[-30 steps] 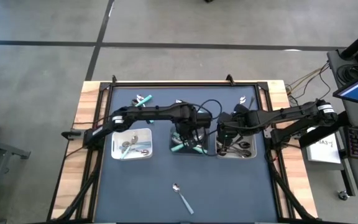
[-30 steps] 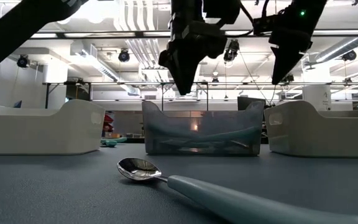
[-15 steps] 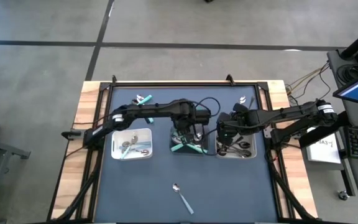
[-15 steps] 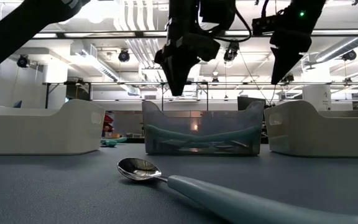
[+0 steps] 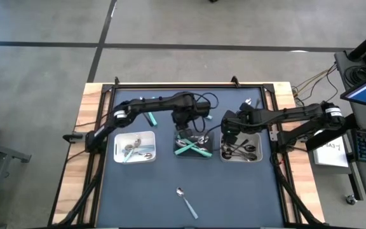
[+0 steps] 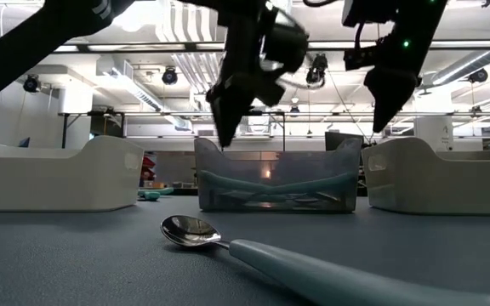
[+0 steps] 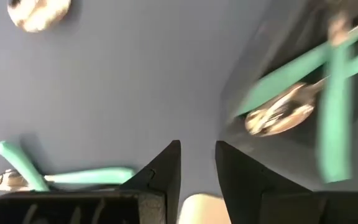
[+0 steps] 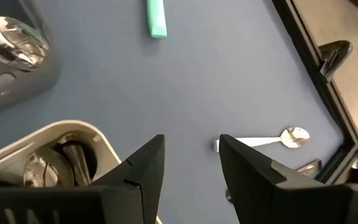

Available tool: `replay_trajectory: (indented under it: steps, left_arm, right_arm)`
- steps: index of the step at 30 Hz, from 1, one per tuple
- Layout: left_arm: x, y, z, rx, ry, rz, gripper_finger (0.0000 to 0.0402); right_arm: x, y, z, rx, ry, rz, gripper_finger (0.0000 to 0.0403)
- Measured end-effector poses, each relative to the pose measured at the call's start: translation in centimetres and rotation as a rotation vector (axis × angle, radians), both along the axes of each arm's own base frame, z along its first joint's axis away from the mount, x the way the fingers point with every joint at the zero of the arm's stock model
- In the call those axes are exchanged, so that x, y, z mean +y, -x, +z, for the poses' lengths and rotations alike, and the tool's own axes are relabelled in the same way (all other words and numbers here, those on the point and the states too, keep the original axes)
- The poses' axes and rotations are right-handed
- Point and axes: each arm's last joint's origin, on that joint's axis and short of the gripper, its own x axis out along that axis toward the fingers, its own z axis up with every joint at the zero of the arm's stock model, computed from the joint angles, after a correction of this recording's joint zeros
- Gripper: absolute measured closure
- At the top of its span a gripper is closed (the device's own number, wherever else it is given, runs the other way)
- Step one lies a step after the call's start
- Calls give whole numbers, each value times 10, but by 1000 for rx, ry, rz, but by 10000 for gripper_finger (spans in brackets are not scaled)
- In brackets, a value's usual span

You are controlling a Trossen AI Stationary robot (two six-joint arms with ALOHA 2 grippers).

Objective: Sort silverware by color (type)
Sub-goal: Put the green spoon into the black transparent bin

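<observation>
Three trays stand in a row. The left tray [image 5: 117,147] holds light-blue and teal-handled pieces, the middle tray [image 5: 176,150] teal-handled ones [image 5: 192,146], and the right tray [image 5: 223,154] dark and shiny ones. A teal-handled spoon [image 5: 186,201] lies alone near the table's near edge, bowl on the mat [image 6: 190,231]. More teal pieces [image 7: 73,177] lie beyond the left tray, and silver ones [image 8: 266,140] near the far right corner. My left gripper [image 5: 182,122] hangs open and empty over the middle tray's far edge [image 7: 197,168]. My right gripper [image 5: 230,125] hangs open and empty over the right tray's far left corner [image 8: 191,162].
The raised black frame [image 5: 189,84] borders the blue mat, with wooden boards outside it. Open mat lies in front of the trays around the lone spoon. A cable [image 5: 203,102] loops above the left wrist.
My left gripper has moved from above the middle tray toward the table's far edge and a little to the left, tipping as it went. My right gripper has drifted slightly toward the far edge above the right tray.
</observation>
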Motion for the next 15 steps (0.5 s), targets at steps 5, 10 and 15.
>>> replay_trajectory:
  steps: [5,10,15]
  left_arm:
    - [23,32,-13,118,33,18,319]
    - [44,87,-17,154,50,107,319]
    - [62,143,-21,27,7,276,319]
  right_arm:
    - [-6,0,-9,-19,-6,-27,257]
    - [-14,2,-16,-38,-14,-98,257]
    - [-24,2,-18,-68,-15,-154,257]
